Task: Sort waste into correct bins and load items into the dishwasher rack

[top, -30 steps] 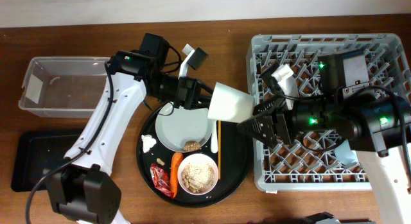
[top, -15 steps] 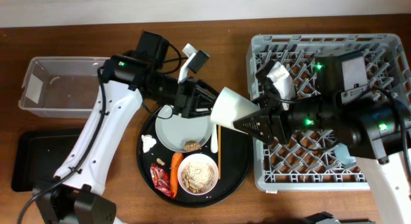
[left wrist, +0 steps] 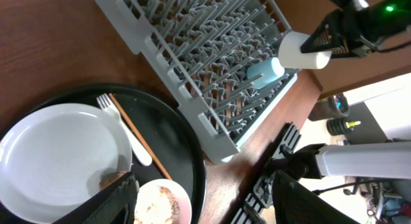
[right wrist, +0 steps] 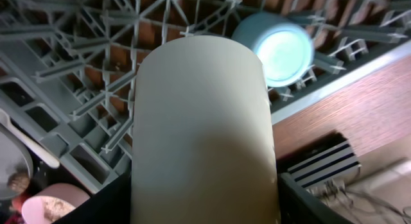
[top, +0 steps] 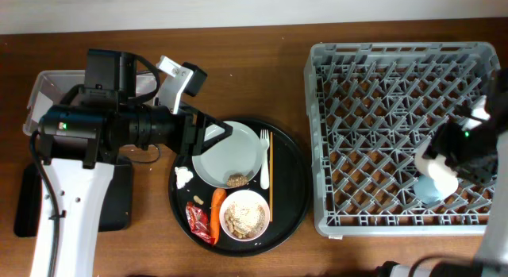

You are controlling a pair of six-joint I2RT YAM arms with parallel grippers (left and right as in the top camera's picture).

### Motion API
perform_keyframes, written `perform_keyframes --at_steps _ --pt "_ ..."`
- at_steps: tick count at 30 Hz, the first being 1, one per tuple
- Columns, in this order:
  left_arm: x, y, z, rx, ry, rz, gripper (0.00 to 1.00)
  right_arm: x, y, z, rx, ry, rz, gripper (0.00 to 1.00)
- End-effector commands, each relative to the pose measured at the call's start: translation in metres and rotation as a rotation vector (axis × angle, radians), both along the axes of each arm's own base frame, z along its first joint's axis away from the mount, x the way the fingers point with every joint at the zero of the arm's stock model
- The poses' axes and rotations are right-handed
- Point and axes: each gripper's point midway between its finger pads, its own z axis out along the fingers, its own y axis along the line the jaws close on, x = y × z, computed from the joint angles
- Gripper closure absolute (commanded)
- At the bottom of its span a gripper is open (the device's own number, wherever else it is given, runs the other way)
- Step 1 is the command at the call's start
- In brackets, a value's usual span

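My right gripper (top: 446, 161) is shut on the small white cup (top: 438, 167) (right wrist: 202, 121), which hangs over the near right part of the grey dishwasher rack (top: 373, 78), just above the small blue cup (top: 427, 190) (right wrist: 281, 47) lying there. Over the left rim of the round tray, my left gripper (top: 211, 137) (left wrist: 205, 208) is open and empty. Below it lie the grey-green plate (top: 226, 154) (left wrist: 58, 153) with brown scraps (top: 236, 180), the white fork (top: 264, 158), the chopsticks (top: 271, 172) and the white bowl (top: 244, 215) of rice. The carrot (top: 217, 207), red wrapper (top: 198, 221) and tissue (top: 184, 177) lie beside them.
The round black tray (top: 295, 190) holds the dishes and waste. My left arm partly covers the clear tub (top: 48, 102) at the far left and the shallow black tray (top: 24, 205) in front of it. The rack's other cells hold only pegs.
The white cup went from my left gripper to my right. The left gripper opened and drew back left. The right arm carried the cup right, over the rack beside the blue cup.
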Motion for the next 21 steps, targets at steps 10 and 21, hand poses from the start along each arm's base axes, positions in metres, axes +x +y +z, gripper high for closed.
perform_keyframes --at_steps 10,21 --pt "-0.001 0.003 0.005 0.005 0.009 0.042 0.34 0.008 0.006 -0.089 0.147 0.198 0.021 0.37" --pt "-0.001 0.008 -0.002 0.044 0.027 0.068 0.3 0.015 0.027 0.072 0.062 -0.282 0.144 0.04"
